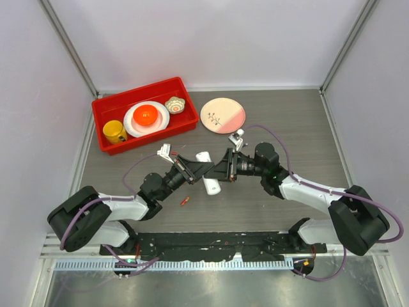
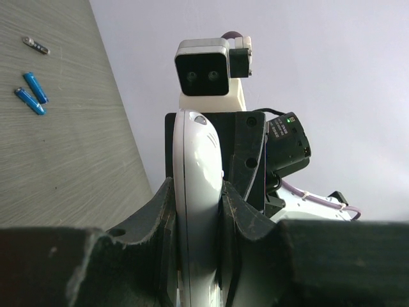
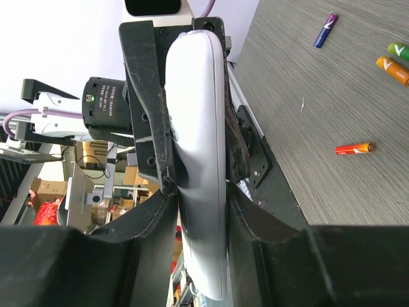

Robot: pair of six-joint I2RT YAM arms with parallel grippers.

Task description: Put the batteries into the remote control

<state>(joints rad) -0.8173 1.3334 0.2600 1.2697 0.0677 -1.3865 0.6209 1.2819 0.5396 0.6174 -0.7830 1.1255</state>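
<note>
The white remote control (image 1: pixel 211 186) is held up off the table between both grippers, at the table's centre. My left gripper (image 1: pixel 195 171) is shut on it from the left and my right gripper (image 1: pixel 225 170) is still part open around it from the right. In the left wrist view the remote (image 2: pixel 198 147) stands edge-on between my left gripper's (image 2: pixel 198 195) fingers. In the right wrist view the remote (image 3: pixel 195 96) sits the same way in my right gripper (image 3: pixel 199 192). An orange-red battery (image 1: pixel 184 201) (image 3: pixel 353 149) lies on the table. Two blue batteries (image 2: pixel 33 94), a purple one (image 3: pixel 324 30), a green one (image 3: pixel 399 50) and an orange one (image 3: pixel 391 69) also lie loose.
A red bin (image 1: pixel 108 109) at the back left holds a yellow mug (image 1: pixel 115 132), a white plate with an orange bowl (image 1: pixel 146 116) and a small patterned bowl (image 1: pixel 174 105). A pink plate (image 1: pixel 222 115) lies behind the grippers. A small grey cell (image 2: pixel 35 45) lies beyond the blue batteries.
</note>
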